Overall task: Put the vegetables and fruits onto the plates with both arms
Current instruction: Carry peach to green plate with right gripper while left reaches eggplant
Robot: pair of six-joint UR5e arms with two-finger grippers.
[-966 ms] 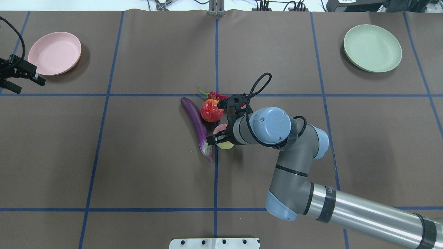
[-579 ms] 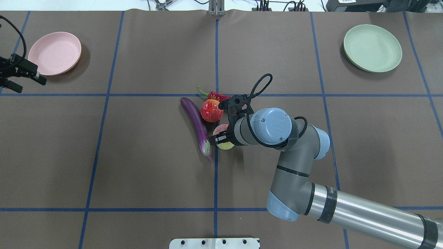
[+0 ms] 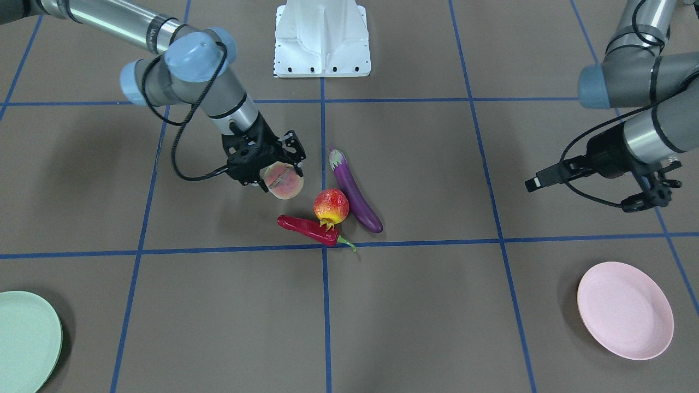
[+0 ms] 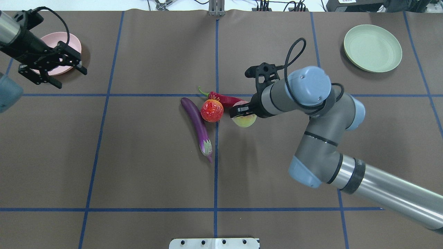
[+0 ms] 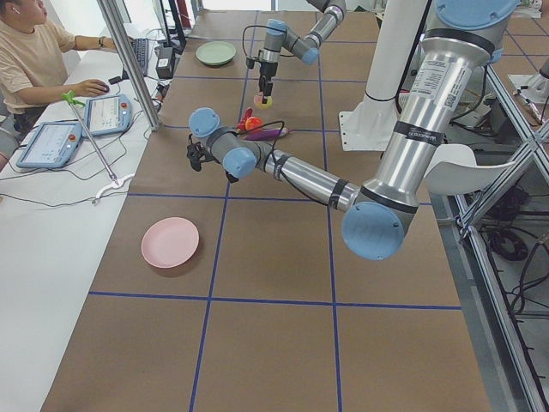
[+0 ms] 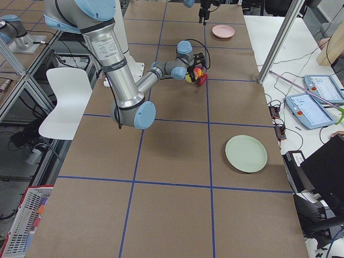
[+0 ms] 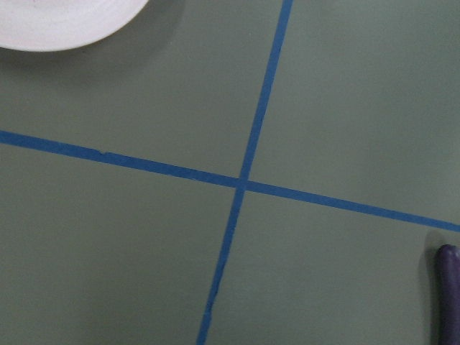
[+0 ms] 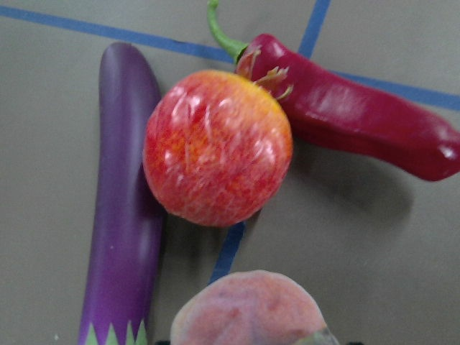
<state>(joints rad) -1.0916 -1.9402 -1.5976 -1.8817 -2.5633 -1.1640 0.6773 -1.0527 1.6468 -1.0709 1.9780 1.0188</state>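
My right gripper (image 4: 243, 117) is shut on the pinkish-green peach (image 3: 284, 183) and holds it just right of the pile, near the chili. The peach also fills the bottom of the right wrist view (image 8: 248, 309). On the table lie the purple eggplant (image 4: 197, 126), the red-yellow pomegranate (image 4: 211, 110) touching it, and the red chili (image 4: 225, 99) behind the pomegranate. My left gripper (image 4: 72, 79) is open and empty, by the near right rim of the pink plate (image 4: 69, 43). The mint green plate (image 4: 372, 48) sits empty at the far right.
The white robot base (image 3: 322, 38) stands at the near table edge. Blue tape lines cross the brown table cover (image 4: 138, 155). An operator (image 5: 34, 60) sits with tablets at the table's far side. The left wrist view shows the plate's rim (image 7: 65, 21) and the eggplant's tip (image 7: 449, 287).
My right gripper has carried the peach from beside the eggplant's stem end up and to the far right, next to the chili. My left arm has swung in from the left edge towards the pink plate.
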